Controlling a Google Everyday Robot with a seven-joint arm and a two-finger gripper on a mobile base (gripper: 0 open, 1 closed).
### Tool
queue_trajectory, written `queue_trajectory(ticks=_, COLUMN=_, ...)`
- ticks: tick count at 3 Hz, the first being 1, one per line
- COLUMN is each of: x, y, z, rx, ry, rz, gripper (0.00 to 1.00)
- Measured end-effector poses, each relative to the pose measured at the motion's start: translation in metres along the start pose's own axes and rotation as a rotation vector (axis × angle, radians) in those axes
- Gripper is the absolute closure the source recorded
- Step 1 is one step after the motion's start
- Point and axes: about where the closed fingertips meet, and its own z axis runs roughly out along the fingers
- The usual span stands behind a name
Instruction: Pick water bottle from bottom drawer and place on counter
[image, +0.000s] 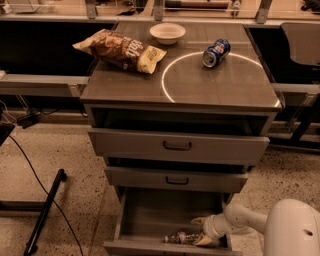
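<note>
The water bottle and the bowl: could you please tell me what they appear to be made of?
Water bottle: seemingly clear, glossy plastic, judging by the glints along its see-through body. It lies in the bottom drawer, at the open gripper. Bowl on the counter: pale, smooth and matte, perhaps ceramic or plastic; the look leaves it open.

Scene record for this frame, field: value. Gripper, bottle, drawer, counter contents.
gripper: inside the bottom drawer, fingers open, at the bottle's right end
water bottle: lying on its side near the drawer front
bottom drawer: pulled open
counter: holds chip bag, bowl, soda can on its side
task state: bottle not yet lifted
</note>
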Motion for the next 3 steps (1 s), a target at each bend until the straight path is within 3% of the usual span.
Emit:
queue_trajectory(ticks=2, x=0.018, y=0.004, z=0.023, rx=-0.048, ry=0.040, rz=-0.001, gripper=0.42)
queue_trajectory(ticks=3, x=0.026, y=0.005, z=0.032, rx=-0.068, ry=0.044, rz=0.010, gripper=0.61)
